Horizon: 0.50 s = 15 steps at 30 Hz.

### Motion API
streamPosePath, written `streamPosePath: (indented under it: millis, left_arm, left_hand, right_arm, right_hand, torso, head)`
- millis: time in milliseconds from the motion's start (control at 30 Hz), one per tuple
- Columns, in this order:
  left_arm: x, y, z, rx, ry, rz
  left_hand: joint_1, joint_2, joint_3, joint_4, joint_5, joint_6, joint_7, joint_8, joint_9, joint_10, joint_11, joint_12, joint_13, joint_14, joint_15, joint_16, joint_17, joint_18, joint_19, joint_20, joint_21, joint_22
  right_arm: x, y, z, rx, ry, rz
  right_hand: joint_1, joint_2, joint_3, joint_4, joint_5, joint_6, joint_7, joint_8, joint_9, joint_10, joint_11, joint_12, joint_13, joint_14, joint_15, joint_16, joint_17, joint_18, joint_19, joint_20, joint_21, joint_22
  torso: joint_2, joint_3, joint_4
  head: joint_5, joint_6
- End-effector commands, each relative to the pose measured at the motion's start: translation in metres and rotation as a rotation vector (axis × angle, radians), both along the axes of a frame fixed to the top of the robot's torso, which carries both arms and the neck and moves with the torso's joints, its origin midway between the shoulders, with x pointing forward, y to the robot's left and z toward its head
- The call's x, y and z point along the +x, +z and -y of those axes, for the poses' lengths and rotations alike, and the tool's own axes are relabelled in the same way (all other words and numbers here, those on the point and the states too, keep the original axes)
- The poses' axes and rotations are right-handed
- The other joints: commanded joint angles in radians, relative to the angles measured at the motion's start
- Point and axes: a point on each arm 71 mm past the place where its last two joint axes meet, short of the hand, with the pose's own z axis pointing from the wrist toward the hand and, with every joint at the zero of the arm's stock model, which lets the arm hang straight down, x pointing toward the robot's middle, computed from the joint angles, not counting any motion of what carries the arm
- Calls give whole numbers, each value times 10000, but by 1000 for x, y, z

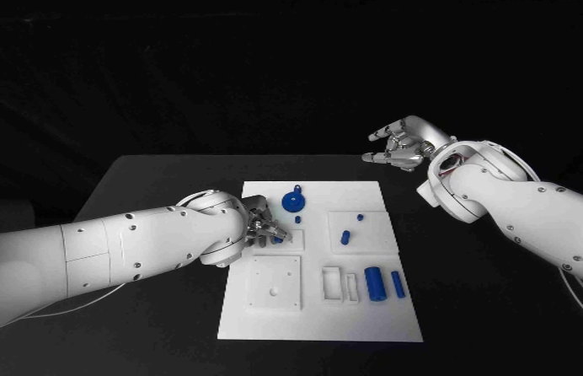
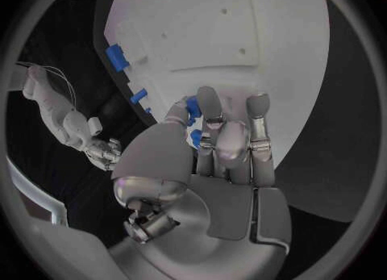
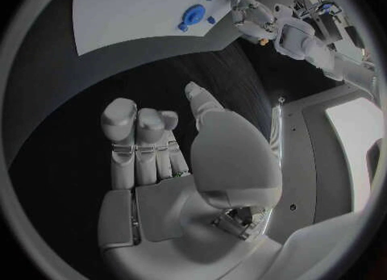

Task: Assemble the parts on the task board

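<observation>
1. Head view: task board sits centre-bottom on the black table. Left hand is just above the board's left-middle, fingers closed round a small blue part, at a square recess. Right hand hangs upper right, off the board, fingers loosely curled, holding nothing.
2. Head view, loose parts: blue disc near the board's top, 2 blue cylinders lower right, small blue pegs on the right-middle plate. White square plate lower left looks unfilled. My read: early stage, 1 part in hand, most left to seat.
3. Left wrist view: left hand pinches a blue part between thumb and fingers, just above the board surface. Cannot tell if it is seated.
4. Right wrist view: right hand over bare black table, fingers bent, empty. Board and blue disc at upper frame.
5. Surroundings: dark backdrop in the head view.
</observation>
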Motion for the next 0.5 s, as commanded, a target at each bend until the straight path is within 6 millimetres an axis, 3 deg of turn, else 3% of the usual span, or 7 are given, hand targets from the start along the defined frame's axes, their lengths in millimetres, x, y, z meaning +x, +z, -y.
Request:
streamPosePath:
  millis: [33, 500]
  left_arm:
    - [-6, -7, 6, 24, -275, -353]
    - [-5, -7, 7, 13, -251, -331]
  left_hand:
    - [22, -89, -20, 96, -58, 429, -469, 24, 26, 242, -298, 54, -12, -2, -92, -16, -14, -18, 89, 3, -54, 175]
    - [65, -125, -111, 279, -188, 436, -472, 26, 36, 243, -298, 50, -22, -3, -95, -23, -20, -20, 91, 0, -62, 175]
  right_arm:
    - [0, 0, -1, -5, 95, -32]
    - [0, -2, -2, 4, 106, -53]
  right_hand:
    - [-43, 19, 22, -46, 38, 51, 21, -59, -11, -27, -2, 14, 2, -2, 1, -33, -1, 111, 43, 38, -59, 1041]
    - [-43, 19, 22, -46, 38, 51, 21, -59, -11, -27, -2, 14, 2, -2, 1, -33, -1, 111, 43, 38, -59, 1041]
  torso:
    - [0, 5, -1]
    - [3, 1, -5]
  head:
    - [-6, -11]
    - [-4, -6]
